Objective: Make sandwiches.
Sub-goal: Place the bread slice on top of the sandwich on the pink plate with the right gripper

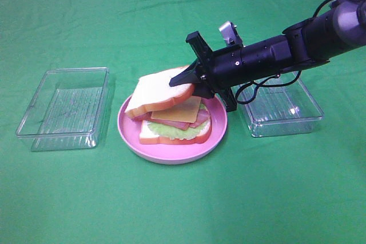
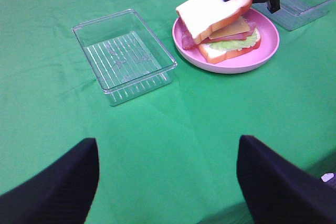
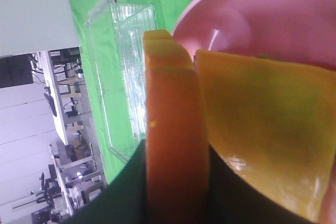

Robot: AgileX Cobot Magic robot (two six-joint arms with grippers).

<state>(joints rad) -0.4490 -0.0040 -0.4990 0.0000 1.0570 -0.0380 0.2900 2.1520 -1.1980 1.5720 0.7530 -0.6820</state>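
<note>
Exterior high: right gripper (image 1: 184,80) clamped on top bread slice (image 1: 157,91), tilted over the stack on pink plate (image 1: 130,135). Left wrist: left gripper (image 2: 167,182) spread wide, empty, well short of plate. Right wrist: orange crust (image 3: 173,145) pinched between jaws, cheese (image 3: 268,124) beside it.

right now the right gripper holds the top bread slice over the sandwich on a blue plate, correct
Not quite: the plate is pink, not blue, as the exterior high view shows. The rest holds: the right gripper is shut on the top bread slice over the sandwich.

Green cloth (image 1: 183,210) lies open; two clear trays (image 1: 66,107) flank the plate (image 1: 171,152).
</note>
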